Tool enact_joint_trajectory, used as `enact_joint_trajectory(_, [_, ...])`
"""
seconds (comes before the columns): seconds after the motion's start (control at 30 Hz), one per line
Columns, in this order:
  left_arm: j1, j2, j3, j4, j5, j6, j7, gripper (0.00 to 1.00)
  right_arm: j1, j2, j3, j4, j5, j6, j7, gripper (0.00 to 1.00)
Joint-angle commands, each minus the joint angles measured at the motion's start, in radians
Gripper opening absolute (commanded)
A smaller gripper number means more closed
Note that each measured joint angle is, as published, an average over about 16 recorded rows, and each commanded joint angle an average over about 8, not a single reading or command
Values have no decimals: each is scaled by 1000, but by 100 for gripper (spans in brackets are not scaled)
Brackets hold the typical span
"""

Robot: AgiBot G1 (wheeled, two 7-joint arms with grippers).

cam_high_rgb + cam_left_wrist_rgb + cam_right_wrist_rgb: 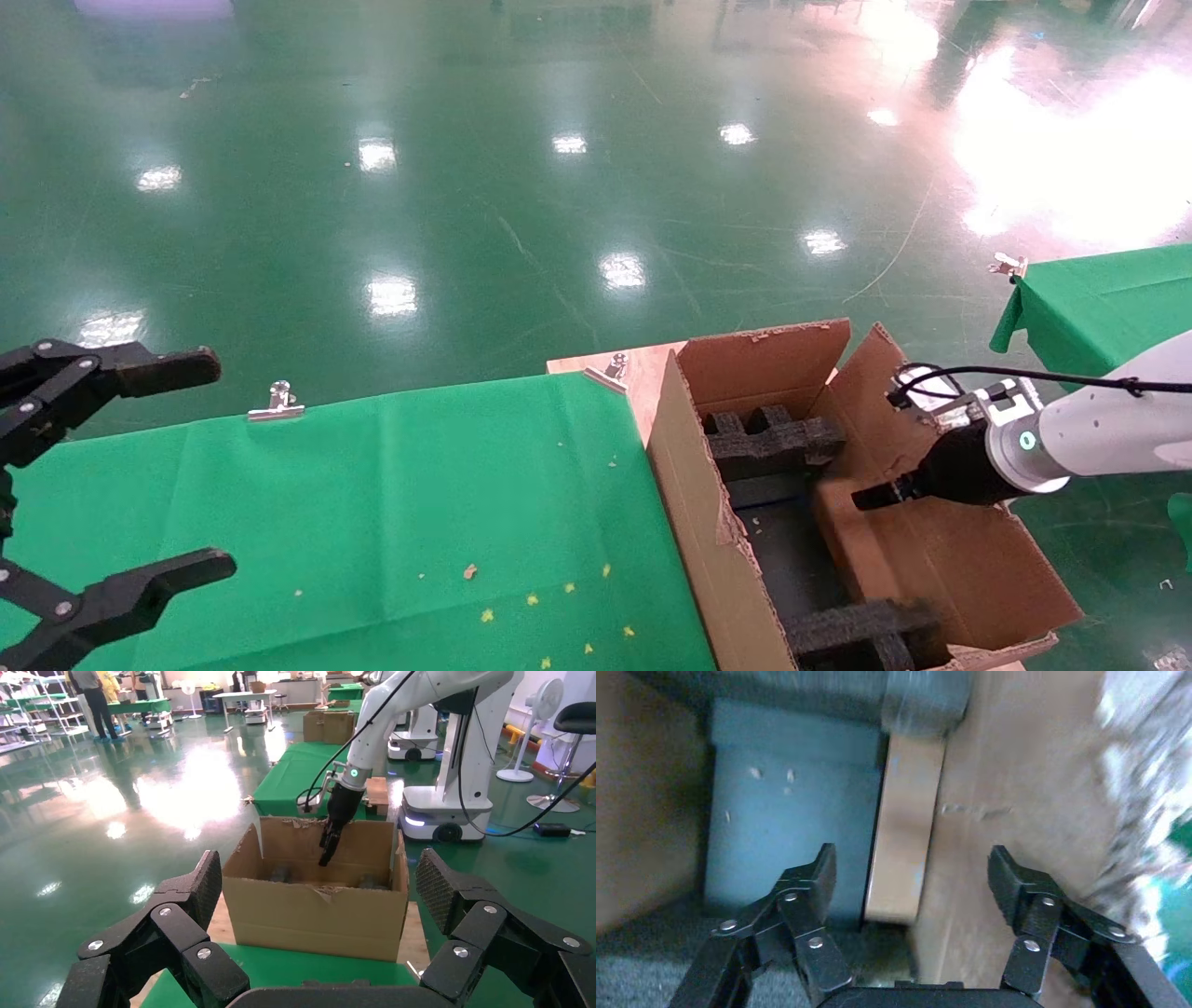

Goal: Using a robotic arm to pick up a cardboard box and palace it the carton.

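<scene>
The carton (689, 503) stands open at the table's right end, with black foam blocks (773, 438) inside; it also shows in the left wrist view (316, 917). The white robotic arm (1099, 429) reaches into it from the right. Its right gripper (875, 494) is open inside the carton, near the right inner wall. In the right wrist view, the cardboard box (902, 832) stands on edge between the spread jaws of the right gripper (912, 871), untouched by them, beside the carton's brown wall. My left gripper (205, 466) is open and empty over the table's left end.
A green cloth (372, 522) covers the table, held by metal clips (277, 401). A bare wooden board (633, 373) shows beside the carton. A second green table (1108, 298) stands at the far right. A white robot base (436, 811) stands beyond the carton.
</scene>
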Motion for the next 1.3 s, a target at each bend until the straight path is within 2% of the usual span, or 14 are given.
enact_joint_trajectory(0.03, [0,0,0,0,0,0,0,100,8,5,-1,8,-4,2,2,100])
enact_joint_trajectory(0.23, [0,0,0,0,0,0,0,100,95,52,28,116,-30,68,-13,100])
enact_joint_trajectory(0.43, [0,0,0,0,0,0,0,100,182,129,77,310,-39,144,-55,100])
enact_joint_trajectory(0.57, [0,0,0,0,0,0,0,100,214,190,123,468,-7,182,-107,100])
enact_joint_trajectory(0.77, [0,0,0,0,0,0,0,100,224,241,186,617,84,170,-201,100])
enact_joint_trajectory(0.97, [0,0,0,0,0,0,0,100,225,254,220,661,141,145,-245,100])
enact_joint_trajectory(1.17, [0,0,0,0,0,0,0,100,216,247,224,643,136,137,-239,100])
enact_joint_trajectory(1.3, [0,0,0,0,0,0,0,100,183,238,274,639,142,106,-260,100])
